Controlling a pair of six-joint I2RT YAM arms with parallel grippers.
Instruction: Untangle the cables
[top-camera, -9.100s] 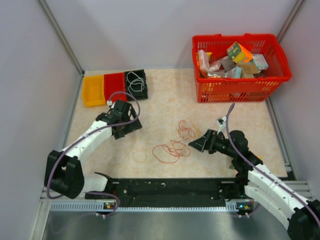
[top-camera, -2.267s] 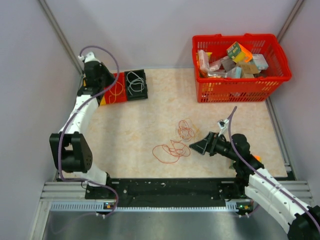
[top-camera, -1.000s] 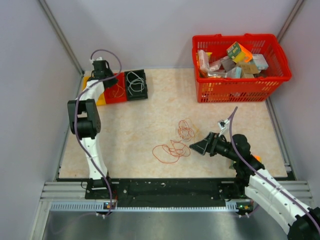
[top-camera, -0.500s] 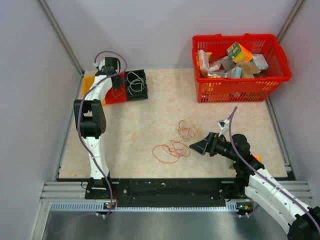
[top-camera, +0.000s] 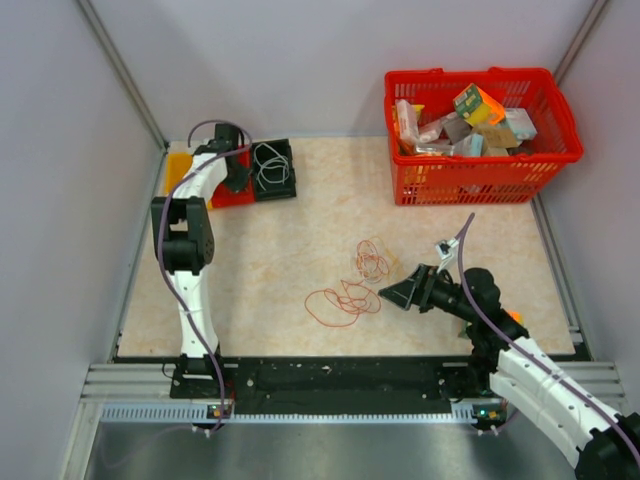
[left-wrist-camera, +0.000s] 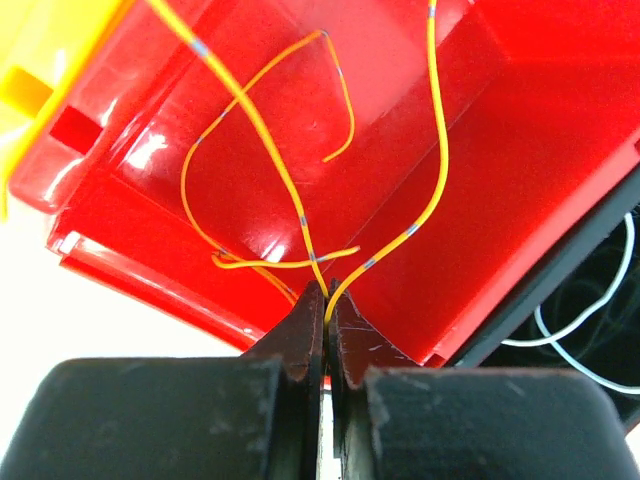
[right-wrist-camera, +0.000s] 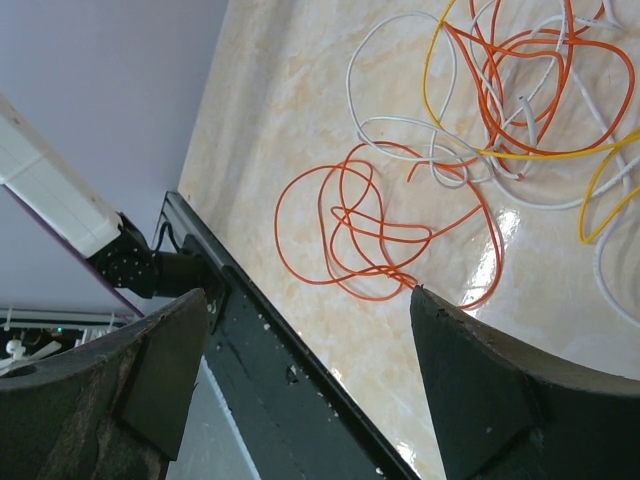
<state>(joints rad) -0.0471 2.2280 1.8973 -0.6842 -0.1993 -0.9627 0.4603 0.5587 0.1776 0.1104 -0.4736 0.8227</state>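
My left gripper hangs over the red bin at the back left, shut on a thin yellow-orange cable pinched at the fingertips. The cable's loops dangle into the red bin. A snarl of orange, white and yellow cables lies mid-table, with a red-orange coil just in front of it. My right gripper stands open just right of the snarl. Its wrist view shows an orange loop beyond the open jaws, with white and yellow strands farther on.
A yellow bin sits left of the red one. On its right, a black bin holds a white cable. A red basket full of boxes stands at the back right. A black rail runs along the near edge.
My left gripper has swung from the open table back and slightly left, over the red bin, now shut on the cable. The right arm and the snarl have not moved.
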